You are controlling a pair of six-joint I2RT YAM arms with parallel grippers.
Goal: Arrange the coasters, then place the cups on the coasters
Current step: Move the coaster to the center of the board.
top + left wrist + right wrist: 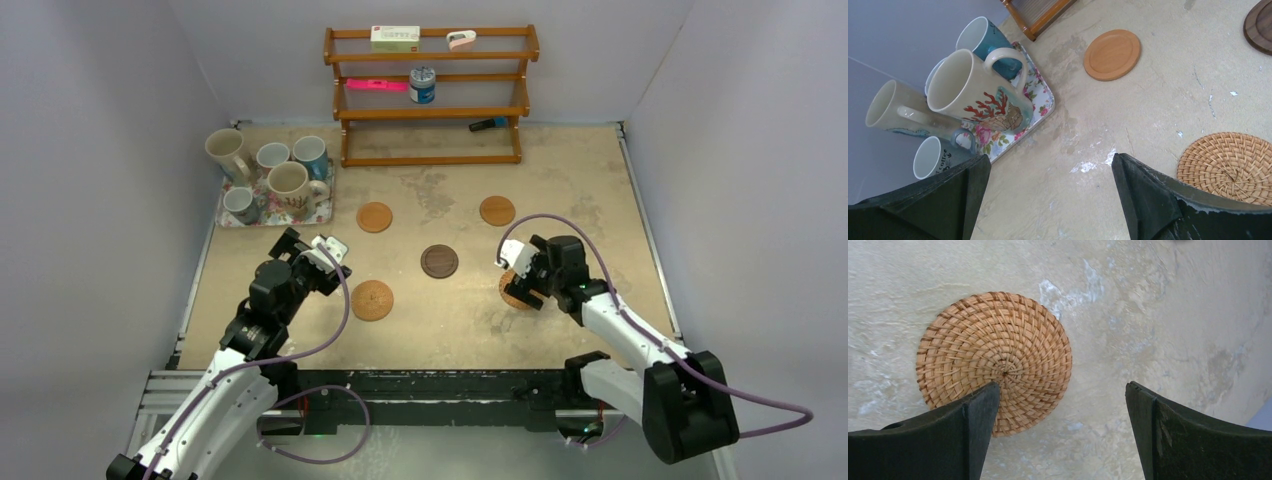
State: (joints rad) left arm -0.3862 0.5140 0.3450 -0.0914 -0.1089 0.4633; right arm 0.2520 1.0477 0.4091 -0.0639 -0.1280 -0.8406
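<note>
At the far left of the scuffed beige tabletop (580, 200), a rectangular floral tray (300, 212) carries all five cups (290, 183); none is on a coaster yet. They are glazed ceramic with loop handles. Two are tall and cream, a plain cream cup (227, 152) and a coral-printed cup (968, 95). There is also a teal-blue cup (311, 155), a white cup (272, 156) half hidden among the others, and a small grey-white cup (240, 204) at the tray's near corner.

Just in front of the tray hangs the left tool (1050, 160), released, its two dark fingers spread wide over bare tabletop.

Five flat, round coasters (371, 300) lie on the tabletop, apart from one another. Near the left tool is a woven coaster (1230, 165) of coiled tan wicker. Farther back, near the tray, lies a smooth wooden coaster (1112, 54), orange-tan with a raised rim. In the middle sits a dark brown coaster (439, 261) of smooth wood. Behind it, at the back wall, stands a wooden rack (430, 113) with a blue-and-silver tin (422, 85) on its middle shelf. Toward the back right is a tan coaster (497, 210) whose texture is too small to tell. At the right lies a second woven coaster (993, 360), also tan wicker.

The right tool (1062, 387) is above it, released and wide. In the wrist view one finger crosses the disc's near edge, though whether it touches cannot be told.
</note>
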